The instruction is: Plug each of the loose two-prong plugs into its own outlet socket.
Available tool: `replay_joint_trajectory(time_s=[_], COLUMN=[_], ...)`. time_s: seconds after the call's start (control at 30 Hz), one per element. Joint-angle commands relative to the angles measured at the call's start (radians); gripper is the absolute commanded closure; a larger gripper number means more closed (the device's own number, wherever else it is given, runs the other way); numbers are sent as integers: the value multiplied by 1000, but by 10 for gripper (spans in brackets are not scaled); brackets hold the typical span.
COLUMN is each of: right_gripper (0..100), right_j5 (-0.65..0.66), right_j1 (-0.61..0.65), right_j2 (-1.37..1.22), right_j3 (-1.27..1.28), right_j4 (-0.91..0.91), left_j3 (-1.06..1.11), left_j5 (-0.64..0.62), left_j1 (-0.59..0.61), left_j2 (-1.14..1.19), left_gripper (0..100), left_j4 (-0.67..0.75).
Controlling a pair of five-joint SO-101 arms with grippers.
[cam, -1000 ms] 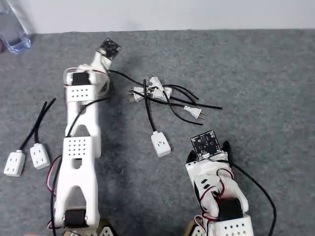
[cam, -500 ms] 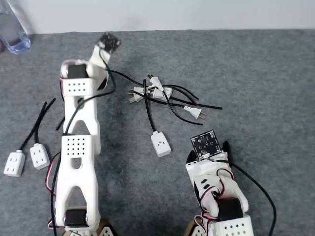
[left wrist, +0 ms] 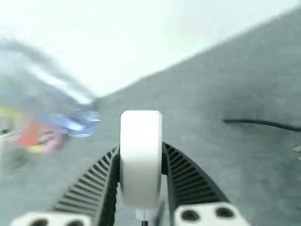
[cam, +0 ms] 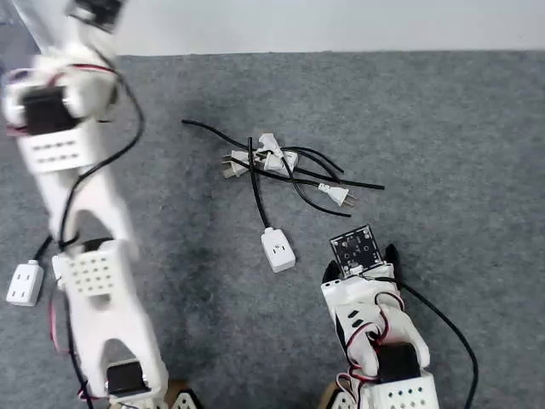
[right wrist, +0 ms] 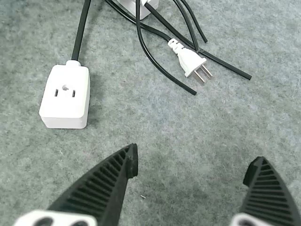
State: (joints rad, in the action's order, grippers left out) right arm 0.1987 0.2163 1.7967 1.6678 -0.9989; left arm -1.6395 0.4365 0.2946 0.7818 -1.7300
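My left gripper [left wrist: 140, 153] is shut on a white rounded block [left wrist: 141, 136] that looks like an outlet socket seen end-on, with a black cable under it. It is held high over the mat's far left corner, at the end of the left arm [cam: 60, 136]. My right gripper [right wrist: 194, 157] stands open over bare mat. Just beyond it lie a white outlet socket [right wrist: 65, 96] [cam: 278, 249] and a loose two-prong plug [right wrist: 192, 61] [cam: 339, 196]. More white plugs [cam: 264, 158] sit in a tangle of black cables mid-table.
Another white socket [cam: 24, 284] lies at the mat's left edge beside the left arm. A blurred clear plastic bottle [left wrist: 70, 120] stands near the back wall at the far left. Open grey mat stretches to the right of the cables.
The left arm has swung away from the cable tangle toward the far left corner and risen. The right arm, plugs and middle socket have not moved.
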Motion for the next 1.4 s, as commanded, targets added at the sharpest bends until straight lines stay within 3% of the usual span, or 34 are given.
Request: replay_joint_trajectory(time_s=[0.0,0.27,0.67,0.83,1.07,1.37], right_gripper=[649,649,649,649,649,649], right_j5=[9,8,8,8,6,6], right_j1=[4,4,4,4,4,4], right_j2=[-5,-5,-5,-5,-5,-5], right_j3=[15,15,15,15,15,15], right_j4=[25,25,24,22,21,19], left_j3=[-31,-31,4,239,630,944], left_j5=[-9,-12,-12,-8,-3,-8], left_j1=[80,272,623,749,809,839], left_j2=[-150,-331,-341,-342,-344,-344], left_gripper=[988,988,988,988,988,988], left_j4=[-28,-28,-28,-28,-21,198])
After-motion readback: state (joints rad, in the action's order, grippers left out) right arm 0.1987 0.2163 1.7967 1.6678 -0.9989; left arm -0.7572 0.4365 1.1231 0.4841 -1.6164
